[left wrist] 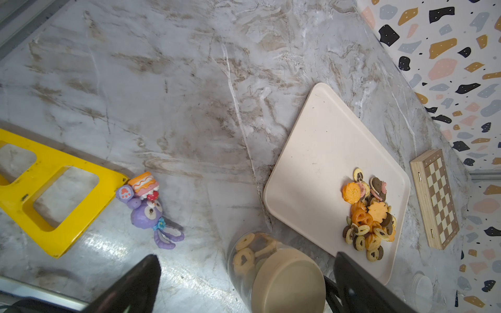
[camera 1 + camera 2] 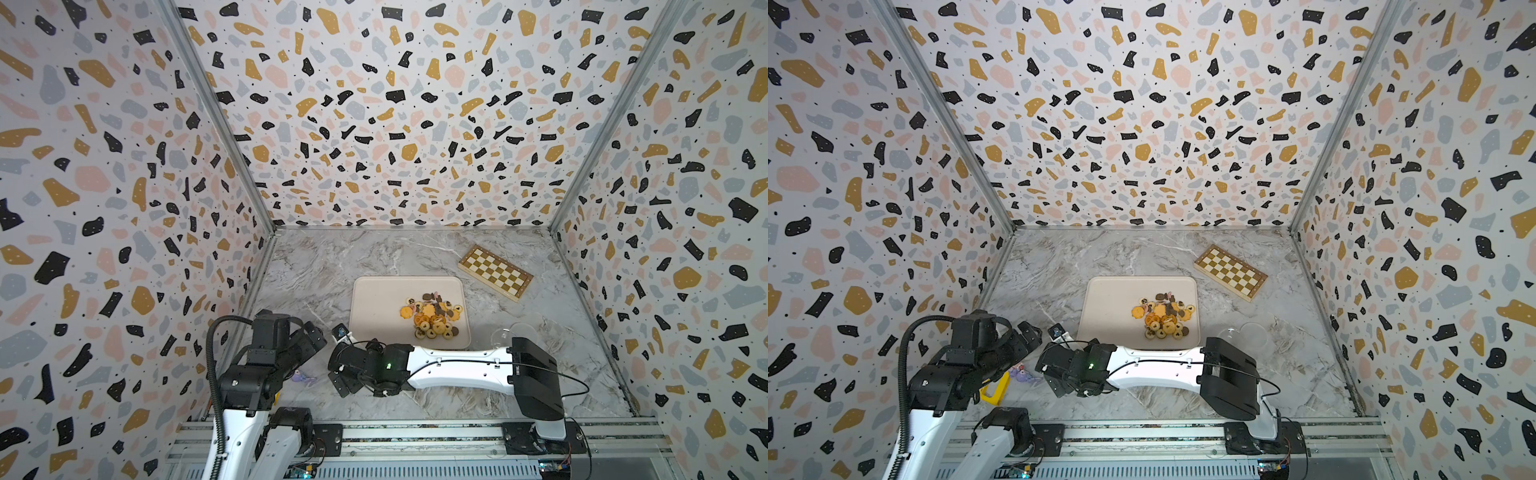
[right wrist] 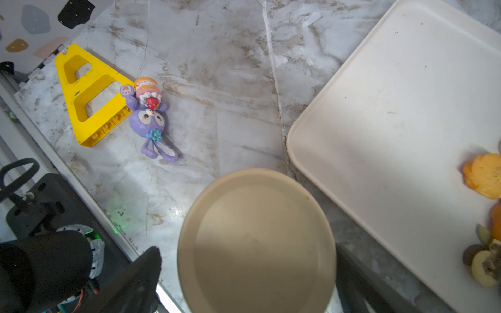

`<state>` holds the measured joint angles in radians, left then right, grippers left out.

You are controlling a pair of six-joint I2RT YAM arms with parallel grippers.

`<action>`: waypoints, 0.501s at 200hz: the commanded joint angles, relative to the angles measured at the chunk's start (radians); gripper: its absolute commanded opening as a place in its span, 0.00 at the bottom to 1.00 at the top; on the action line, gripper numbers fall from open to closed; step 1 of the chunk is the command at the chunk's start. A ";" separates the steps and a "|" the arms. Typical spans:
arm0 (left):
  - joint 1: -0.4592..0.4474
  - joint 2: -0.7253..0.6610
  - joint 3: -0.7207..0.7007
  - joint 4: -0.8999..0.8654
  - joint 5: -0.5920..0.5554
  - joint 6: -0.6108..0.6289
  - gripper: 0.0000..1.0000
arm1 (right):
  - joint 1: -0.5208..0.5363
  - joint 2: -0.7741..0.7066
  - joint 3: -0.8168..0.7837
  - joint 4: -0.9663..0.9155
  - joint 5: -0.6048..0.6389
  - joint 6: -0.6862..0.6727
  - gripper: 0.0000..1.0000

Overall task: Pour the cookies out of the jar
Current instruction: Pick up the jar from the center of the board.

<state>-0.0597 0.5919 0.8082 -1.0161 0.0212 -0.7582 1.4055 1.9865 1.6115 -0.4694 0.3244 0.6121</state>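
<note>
A clear jar (image 1: 245, 257) with a beige lid (image 1: 287, 281) stands on the marble table beside the tray's near left corner, a few ring cookies showing through its glass. My grippers hide it in both top views. My right gripper (image 3: 248, 252) hangs open just above the lid (image 3: 257, 241), one finger on each side. My left gripper (image 1: 246, 260) is open too, close by the jar, its fingers (image 1: 143, 279) wide apart. A heap of cookies (image 2: 432, 318) lies on the cream tray (image 2: 374, 299). In a top view the two grippers (image 2: 318, 334) (image 2: 338, 374) nearly meet.
A purple bunny toy (image 1: 147, 211) and a yellow triangular frame (image 1: 48, 195) lie on the table left of the jar. A folded wooden chessboard (image 2: 494, 272) sits at the back right. A clear glass piece (image 2: 509, 332) rests right of the tray. Patterned walls close three sides.
</note>
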 commanded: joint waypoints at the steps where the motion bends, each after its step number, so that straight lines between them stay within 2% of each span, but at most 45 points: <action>1: 0.006 -0.016 -0.024 0.014 0.017 -0.024 0.99 | 0.003 0.027 0.020 -0.030 0.038 0.004 1.00; 35: 0.007 -0.013 -0.031 0.017 0.016 -0.024 0.99 | -0.005 0.048 0.017 -0.019 0.053 0.006 1.00; 100: 0.007 -0.009 -0.066 0.042 0.033 -0.024 0.99 | -0.017 0.010 -0.046 0.039 0.044 0.009 0.86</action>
<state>-0.0597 0.5838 0.7479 -1.0012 0.0448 -0.7822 1.3998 2.0468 1.5925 -0.4339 0.3550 0.6159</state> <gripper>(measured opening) 0.990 0.891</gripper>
